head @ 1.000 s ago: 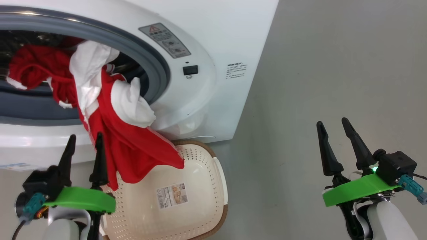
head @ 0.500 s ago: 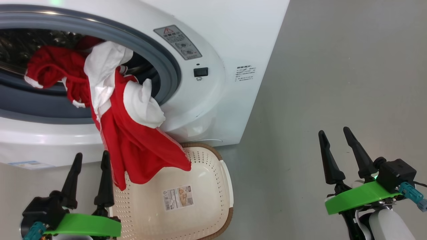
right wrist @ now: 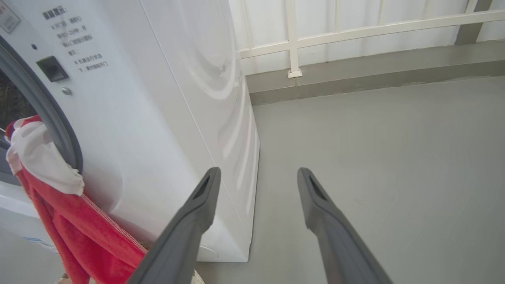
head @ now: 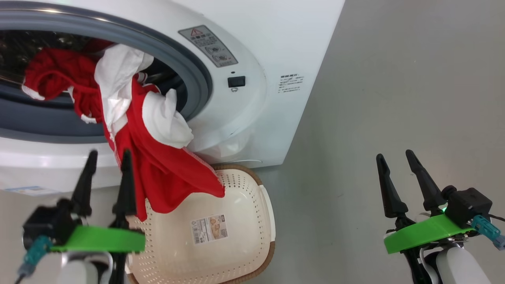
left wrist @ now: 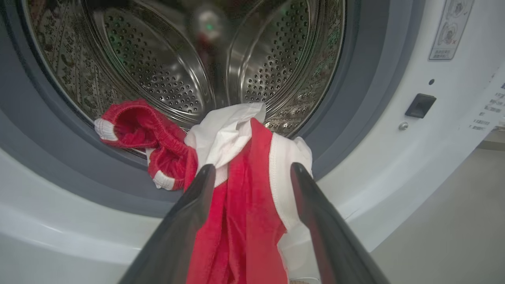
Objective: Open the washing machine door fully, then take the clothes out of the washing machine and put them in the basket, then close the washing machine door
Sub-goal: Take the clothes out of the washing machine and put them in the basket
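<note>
Grey floor (head: 375,98), white washing machine (head: 256,39) with its mouth uncovered. Red-and-white clothes (head: 158,157) spill from the drum over the grey ring and hang above the cream basket (head: 268,252) on the floor below. Left pincer (head: 109,153) spread, empty, close by the hanging cloth. Right pincer (head: 393,154) spread, empty, well apart over bare floor.

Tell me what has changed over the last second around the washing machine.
The left gripper, two long dark fingers open, dipped, then rose again beside the hanging red and white clothes, gripping nothing. The camera shifted slightly. Unchanged: clothes drape from the mouth of the white washing machine over the cream perforated plastic basket; the right gripper stays open over the floor.
</note>
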Motion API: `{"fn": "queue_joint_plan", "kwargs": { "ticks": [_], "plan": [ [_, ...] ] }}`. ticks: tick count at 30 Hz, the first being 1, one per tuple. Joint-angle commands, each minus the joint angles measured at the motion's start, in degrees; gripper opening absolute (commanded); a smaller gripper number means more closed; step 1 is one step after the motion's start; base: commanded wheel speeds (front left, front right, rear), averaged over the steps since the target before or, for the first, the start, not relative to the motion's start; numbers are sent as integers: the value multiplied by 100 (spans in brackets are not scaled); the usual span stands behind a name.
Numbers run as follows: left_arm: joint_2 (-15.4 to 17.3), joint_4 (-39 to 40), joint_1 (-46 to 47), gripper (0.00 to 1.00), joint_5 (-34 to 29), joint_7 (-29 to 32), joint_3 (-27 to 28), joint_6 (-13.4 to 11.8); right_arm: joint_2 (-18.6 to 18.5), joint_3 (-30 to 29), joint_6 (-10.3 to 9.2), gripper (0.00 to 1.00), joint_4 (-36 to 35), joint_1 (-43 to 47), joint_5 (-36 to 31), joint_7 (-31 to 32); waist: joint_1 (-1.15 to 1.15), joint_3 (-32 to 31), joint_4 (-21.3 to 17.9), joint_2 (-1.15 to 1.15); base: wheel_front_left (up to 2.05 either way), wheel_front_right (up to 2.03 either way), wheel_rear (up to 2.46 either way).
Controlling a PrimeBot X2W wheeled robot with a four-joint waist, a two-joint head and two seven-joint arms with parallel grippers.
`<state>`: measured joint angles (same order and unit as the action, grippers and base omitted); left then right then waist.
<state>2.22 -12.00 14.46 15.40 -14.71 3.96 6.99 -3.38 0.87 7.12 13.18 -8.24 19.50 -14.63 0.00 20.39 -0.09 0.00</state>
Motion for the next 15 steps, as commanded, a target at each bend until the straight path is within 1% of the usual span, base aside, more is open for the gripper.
{"fn": "queue_joint_plan", "kwargs": {
  "ticks": [1, 6, 11, 13, 15],
  "plan": [
    [66, 73, 180, 100, -35, -29, 200, -5, -22, 146, 36, 100, -138, -51, -64, -37, 0, 31, -10, 0, 0, 0, 0],
    [96, -664, 985, 100, -106, -29, 397, 20, -3, 216, 36, 100, -137, -139, -54, -37, 0, 140, -90, 0, 0, 0, 0],
    [435, -2137, 1832, 100, -63, -25, 319, 36, 14, 253, 36, 100, -142, -167, -37, -37, 0, 221, -239, 0, 0, 0, 0],
    [541, -2644, 2154, 100, 38, -25, 283, 41, 21, 257, 36, 100, -147, -181, -28, -37, 0, 250, -306, 0, 0, 0, 0],
    [628, -3059, 2412, 100, 120, -9, 124, 45, 27, 267, 36, 100, -153, -194, -17, -37, 0, 280, -365, 0, 0, 0, 0]
  ]
}}
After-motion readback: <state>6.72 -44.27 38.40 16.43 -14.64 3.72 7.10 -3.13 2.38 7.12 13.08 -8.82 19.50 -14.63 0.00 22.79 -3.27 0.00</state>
